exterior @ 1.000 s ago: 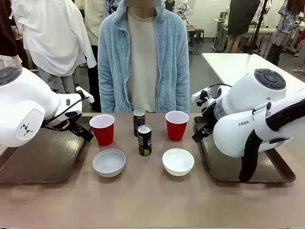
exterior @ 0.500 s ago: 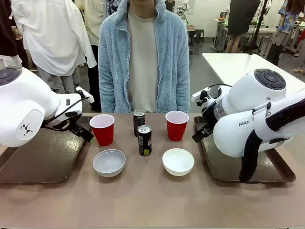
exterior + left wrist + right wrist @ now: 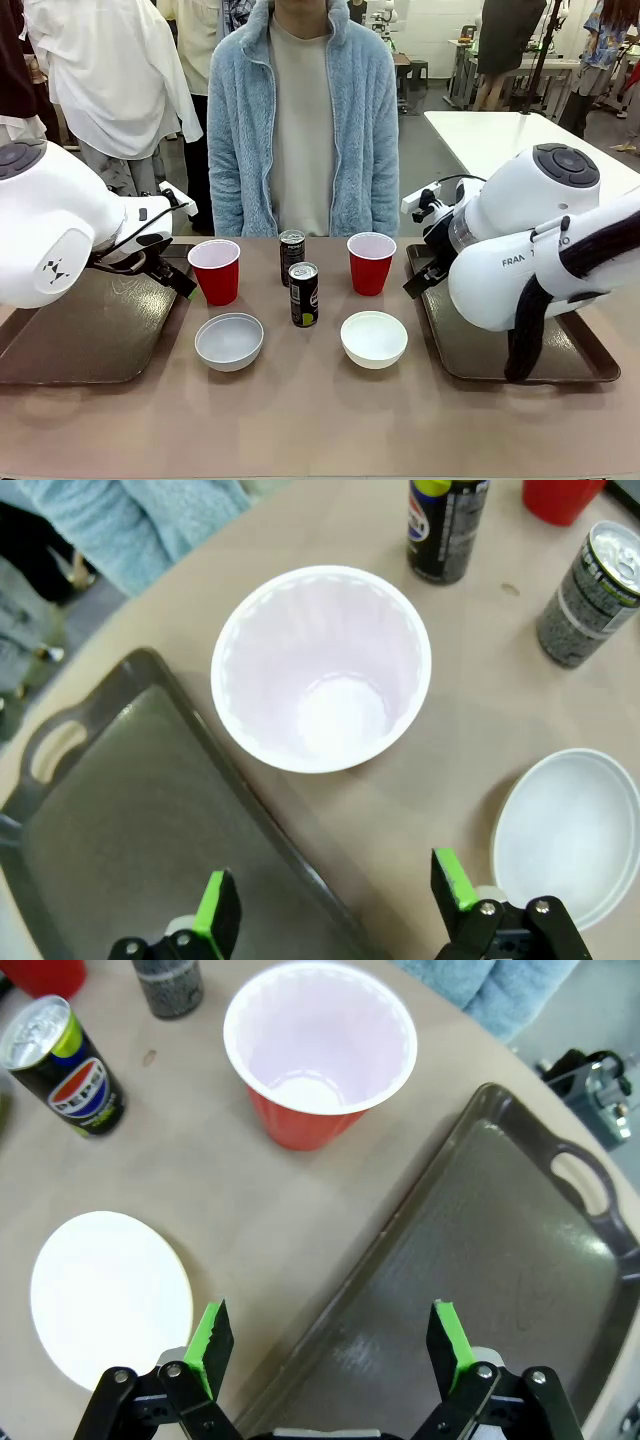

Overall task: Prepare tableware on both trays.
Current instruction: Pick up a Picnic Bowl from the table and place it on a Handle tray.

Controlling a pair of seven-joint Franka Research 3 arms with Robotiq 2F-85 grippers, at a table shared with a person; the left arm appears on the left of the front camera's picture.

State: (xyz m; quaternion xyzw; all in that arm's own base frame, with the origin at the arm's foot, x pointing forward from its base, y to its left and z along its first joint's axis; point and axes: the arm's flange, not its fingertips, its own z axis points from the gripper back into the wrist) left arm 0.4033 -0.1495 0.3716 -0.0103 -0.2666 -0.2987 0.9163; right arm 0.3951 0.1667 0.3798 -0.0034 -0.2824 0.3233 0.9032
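Note:
Two red cups stand on the table: the left cup (image 3: 216,271) (image 3: 322,668) and the right cup (image 3: 371,262) (image 3: 318,1053). Between them stand two black cans (image 3: 304,294) (image 3: 292,256). Two white bowls sit nearer: the left bowl (image 3: 229,341) (image 3: 574,836) and the right bowl (image 3: 374,338) (image 3: 110,1296). A brown tray lies at each side: the left tray (image 3: 90,330) (image 3: 130,810) and the right tray (image 3: 480,345) (image 3: 470,1260). My left gripper (image 3: 335,915) hangs open above the left tray's rim, short of the left cup. My right gripper (image 3: 330,1345) hangs open over the right tray's edge.
A person in a light blue fleece jacket (image 3: 300,120) stands at the far side of the table. Both white arms (image 3: 60,235) (image 3: 530,250) hang over the trays. Another white table (image 3: 520,135) is at the back right.

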